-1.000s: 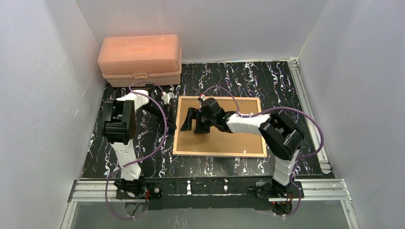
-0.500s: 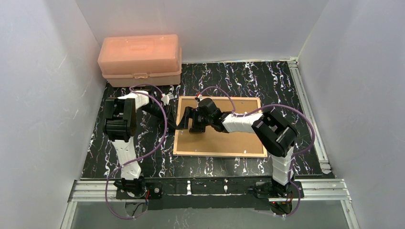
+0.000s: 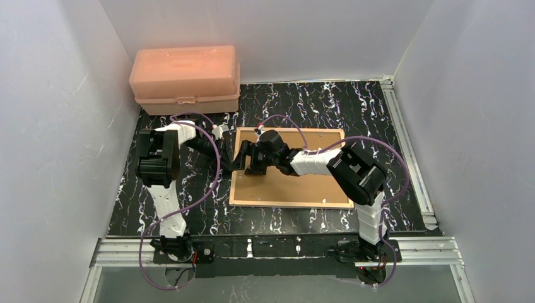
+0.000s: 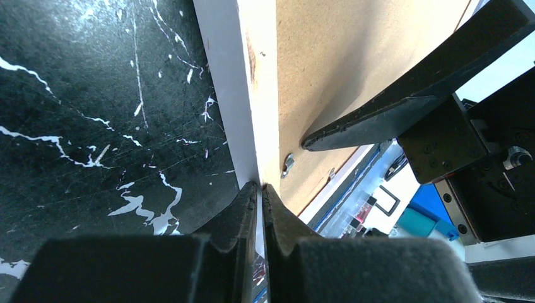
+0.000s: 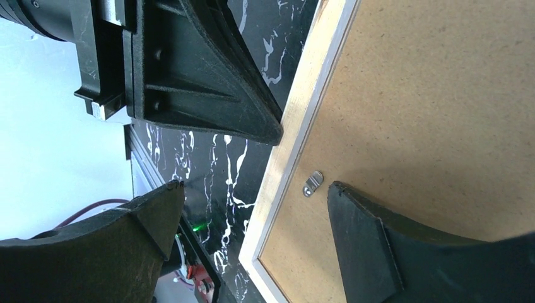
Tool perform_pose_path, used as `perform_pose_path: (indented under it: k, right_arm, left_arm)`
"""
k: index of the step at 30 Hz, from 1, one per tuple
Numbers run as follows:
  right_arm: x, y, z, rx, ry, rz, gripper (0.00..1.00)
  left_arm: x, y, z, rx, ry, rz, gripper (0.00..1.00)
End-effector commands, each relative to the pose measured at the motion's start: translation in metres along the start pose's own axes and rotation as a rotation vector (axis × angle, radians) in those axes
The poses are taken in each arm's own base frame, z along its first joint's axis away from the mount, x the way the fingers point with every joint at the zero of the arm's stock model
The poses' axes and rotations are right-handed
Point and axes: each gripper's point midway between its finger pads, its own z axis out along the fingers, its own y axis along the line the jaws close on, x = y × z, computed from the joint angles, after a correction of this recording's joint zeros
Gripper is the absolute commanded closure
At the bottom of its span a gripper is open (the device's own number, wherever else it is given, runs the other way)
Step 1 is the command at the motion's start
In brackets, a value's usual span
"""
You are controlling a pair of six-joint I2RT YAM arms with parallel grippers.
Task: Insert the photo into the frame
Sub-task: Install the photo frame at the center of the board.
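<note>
The frame [image 3: 235, 180] lies face down on the black marbled table, its tan wood rim around a brown backing board [image 3: 303, 180]. The photo is hidden. My left gripper [image 3: 232, 166] is shut, its tips against the frame's left edge [image 4: 227, 76], as the left wrist view [image 4: 260, 187] shows. My right gripper [image 3: 248, 162] stands open astride that same edge [image 5: 315, 95]. One of its fingers [image 5: 366, 233] is over the board beside a small metal clip [image 5: 311, 183], the other [image 5: 145, 221] over the table. The left gripper's black tip [image 5: 271, 129] meets the rim just above.
A pink plastic box [image 3: 185, 79] stands at the back left corner. White walls close in on three sides. A metal rail [image 3: 404, 145] runs along the table's right side, another [image 3: 277, 249] along the near edge by the arm bases.
My right gripper has slid a little left at the frame's left edge, close to the left gripper. The left arm has hardly moved.
</note>
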Motion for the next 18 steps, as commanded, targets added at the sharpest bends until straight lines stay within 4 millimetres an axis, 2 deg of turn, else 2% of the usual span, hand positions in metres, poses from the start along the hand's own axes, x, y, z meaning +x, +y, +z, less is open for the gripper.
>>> perform_pose_path:
  k: [1, 18]
  right_arm:
    - [0.0026, 0.0109, 0.0099, -0.038, 0.014, -0.002, 0.08]
    - [0.0118, 0.0198, 0.0198, -0.094, 0.052, 0.013, 0.1]
  left_arm:
    - [0.0104, 0.0108, 0.0104, -0.03, 0.032, 0.005, 0.96]
    - [0.0127, 0.012, 0.0099, -0.038, 0.028, 0.016, 0.97]
